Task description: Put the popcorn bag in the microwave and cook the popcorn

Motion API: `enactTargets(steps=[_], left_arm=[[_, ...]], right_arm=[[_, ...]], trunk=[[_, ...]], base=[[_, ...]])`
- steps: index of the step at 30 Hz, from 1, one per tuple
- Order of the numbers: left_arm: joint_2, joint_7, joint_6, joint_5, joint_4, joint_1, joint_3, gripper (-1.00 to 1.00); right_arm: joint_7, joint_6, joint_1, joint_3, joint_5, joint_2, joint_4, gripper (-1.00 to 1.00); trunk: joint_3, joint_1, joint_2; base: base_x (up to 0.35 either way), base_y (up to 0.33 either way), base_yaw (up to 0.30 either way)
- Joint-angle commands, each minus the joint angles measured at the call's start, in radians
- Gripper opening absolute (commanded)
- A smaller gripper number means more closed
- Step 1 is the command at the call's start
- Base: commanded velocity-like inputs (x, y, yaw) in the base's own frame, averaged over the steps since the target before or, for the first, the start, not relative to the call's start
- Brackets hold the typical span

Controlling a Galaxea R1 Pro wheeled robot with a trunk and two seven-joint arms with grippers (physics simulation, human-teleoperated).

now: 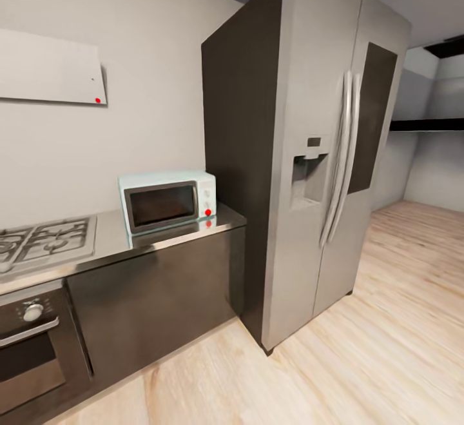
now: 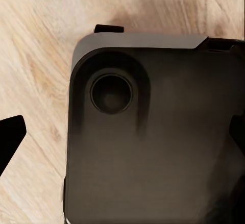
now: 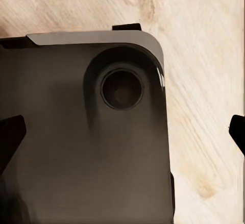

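where the countertop (image 1: 109,238) meets the fridge (image 1: 303,154), microwave (image 1: 167,199) lengthwise along wall, door roomward; both tools' fingertips apart.

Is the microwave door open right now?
No, the microwave sits on the countertop beside the fridge with its dark glass door flat against the front.

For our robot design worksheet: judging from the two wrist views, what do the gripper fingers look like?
Little of them shows. In each wrist view, the left gripper and right gripper appear only as plain black pointed fingertips at the picture's sides, far apart, without visible markings or cables. The arms can't be described.
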Motion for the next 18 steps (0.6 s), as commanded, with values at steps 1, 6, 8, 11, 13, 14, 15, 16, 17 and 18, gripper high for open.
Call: enactTargets(steps=[1,6,8,11,13,14,15,16,17,18], left_arm=[[0.0,0.001,0.0,0.009,-0.001,0.0,-0.001,1.0],[0.0,0.001,0.001,0.009,-0.001,0.0,-0.001,1.0],[0.0,0.001,0.001,0.009,-0.001,0.0,-0.001,1.0],[0.0,0.001,0.001,0.01,-0.001,0.0,-0.001,1.0],[0.0,0.001,0.001,0.01,-0.001,0.0,-0.001,1.0],[0.0,0.001,0.001,0.01,-0.001,0.0,-0.001,1.0],[0.0,0.001,0.001,0.01,-0.001,0.0,-0.001,1.0],[-0.001,0.001,0.001,0.01,-0.001,0.0,-0.001,1.0],[-0.001,0.001,0.001,0.01,-0.001,0.0,-0.001,1.0],[-0.001,0.001,0.001,0.01,-0.001,0.0,0.0,1.0]], right_arm=[[0.0,-0.004,0.0,-0.007,0.006,0.0,0.001,1.0],[-0.001,-0.004,0.0,-0.008,0.006,-0.002,0.001,1.0],[-0.001,-0.004,0.0,-0.008,0.006,-0.002,0.001,1.0],[-0.002,-0.004,0.0,-0.008,0.006,-0.001,0.001,1.0],[-0.002,-0.004,0.0,-0.008,0.006,-0.001,0.001,1.0],[-0.002,-0.004,0.0,-0.008,0.006,-0.002,0.001,1.0],[-0.002,-0.004,0.0,-0.008,0.006,-0.002,0.001,1.0],[-0.002,-0.004,0.0,-0.008,0.006,-0.002,0.001,1.0],[-0.002,-0.004,0.0,-0.008,0.006,-0.002,0.001,1.0],[-0.002,-0.004,0.0,-0.008,0.006,-0.002,0.001,1.0]], trunk=[[-0.001,0.001,0.0],[-0.001,0.001,0.0],[-0.001,0.001,0.0],[-0.001,0.001,0.0],[-0.001,0.001,0.0],[-0.001,0.001,0.0],[-0.001,0.001,0.0],[-0.001,0.001,0.0],[-0.001,0.001,0.0],[-0.001,0.001,0.0]], base=[[0.299,-0.156,0.0],[0.299,-0.156,0.0],[0.299,-0.156,0.0],[0.299,-0.155,0.0],[0.299,-0.153,0.0],[0.299,-0.152,0.0],[0.299,-0.152,0.0],[0.299,-0.151,0.073],[0.299,-0.151,0.14],[0.299,-0.151,0.203]])
